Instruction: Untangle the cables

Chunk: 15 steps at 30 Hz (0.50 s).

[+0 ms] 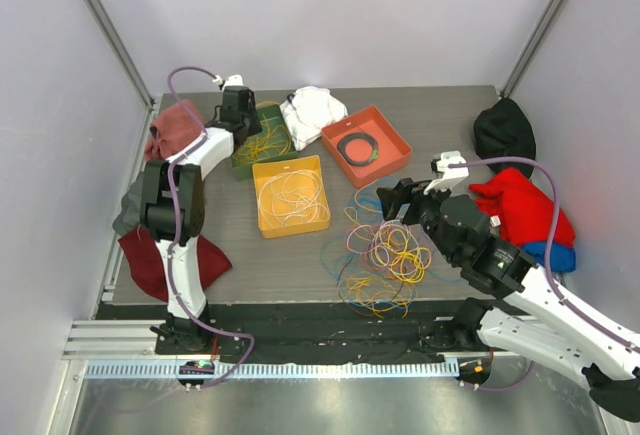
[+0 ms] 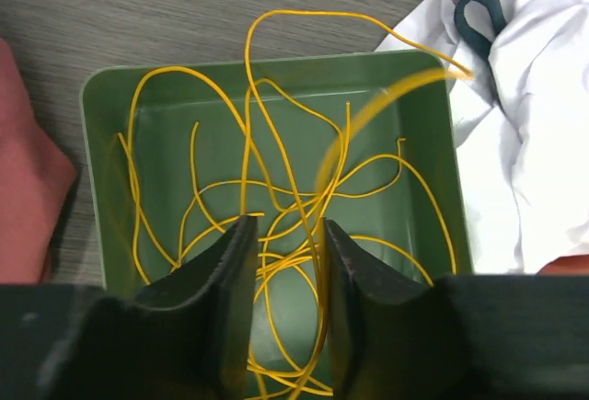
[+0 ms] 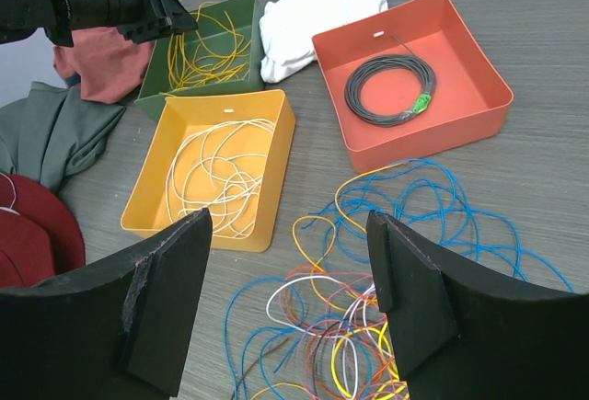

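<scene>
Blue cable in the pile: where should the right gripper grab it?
Blue cable: likely its outer loop at the pile's far-right edge, from straight above, straddling the strand. There it lies flat and alone on the table; mid-pile it crosses other colours.

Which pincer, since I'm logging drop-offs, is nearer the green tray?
Left. The left pincer hangs directly over the green tray; the right pincer is far off, over the loose tangle.

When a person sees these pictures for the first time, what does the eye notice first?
First, the bright tangle of cables, blue, yellow, pink and orange, on the table near the right gripper. Behind it stand three trays: a green tray with yellow wires, a yellow tray with white wires, a red tray with a black coil.
</scene>
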### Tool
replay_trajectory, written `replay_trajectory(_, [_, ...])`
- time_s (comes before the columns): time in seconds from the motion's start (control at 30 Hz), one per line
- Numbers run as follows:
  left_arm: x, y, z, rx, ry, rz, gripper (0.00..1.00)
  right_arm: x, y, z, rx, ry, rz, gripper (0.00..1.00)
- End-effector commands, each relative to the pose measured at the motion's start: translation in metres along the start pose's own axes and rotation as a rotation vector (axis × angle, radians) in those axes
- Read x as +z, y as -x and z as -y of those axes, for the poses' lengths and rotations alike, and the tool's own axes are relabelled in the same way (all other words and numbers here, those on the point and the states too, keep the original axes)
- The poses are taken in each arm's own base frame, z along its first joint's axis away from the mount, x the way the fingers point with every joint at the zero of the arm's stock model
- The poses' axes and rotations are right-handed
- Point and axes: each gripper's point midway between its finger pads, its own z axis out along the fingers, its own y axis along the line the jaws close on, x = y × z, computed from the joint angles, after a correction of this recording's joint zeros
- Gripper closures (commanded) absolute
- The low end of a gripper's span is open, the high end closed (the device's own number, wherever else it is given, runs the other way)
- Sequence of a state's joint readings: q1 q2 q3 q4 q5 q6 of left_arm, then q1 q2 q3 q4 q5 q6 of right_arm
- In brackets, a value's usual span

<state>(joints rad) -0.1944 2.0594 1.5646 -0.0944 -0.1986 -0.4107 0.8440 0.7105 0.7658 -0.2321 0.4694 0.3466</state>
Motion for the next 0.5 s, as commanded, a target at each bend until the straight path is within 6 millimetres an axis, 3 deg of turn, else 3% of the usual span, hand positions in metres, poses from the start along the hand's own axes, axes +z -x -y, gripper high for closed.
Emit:
replay_trajectory(0.0, [-0.018, 0.016, -0.007, 0.019, 0.038, 0.037, 0.58, -0.002, 0.015, -0.005, 0.043, 0.016, 0.050, 0.24])
replay_trajectory(0.17, [-0.040, 0.036, -0.012, 0.021, 0.060, 0.087, 0.51, -0.002, 0.013, -0.006, 0.051, 0.025, 0.043, 0.24])
replay_trajectory(0.33, [-0.059, 0.052, -0.016, 0.014, 0.086, 0.136, 0.51, -0.004, 0.011, -0.007, 0.061, 0.034, 0.043, 0.24])
replay_trajectory(0.4, [-0.058, 0.051, -0.016, 0.025, 0.081, 0.133, 0.62, -0.005, 0.011, -0.007, 0.064, 0.038, 0.044, 0.24])
replay_trajectory(0.43, [-0.057, 0.050, -0.016, 0.038, 0.082, 0.128, 0.76, -0.005, 0.010, -0.006, 0.067, 0.036, 0.044, 0.24])
replay_trajectory(0.47, [-0.056, 0.047, -0.017, 0.043, 0.085, 0.118, 0.84, -0.006, 0.012, -0.006, 0.069, 0.039, 0.048, 0.24])
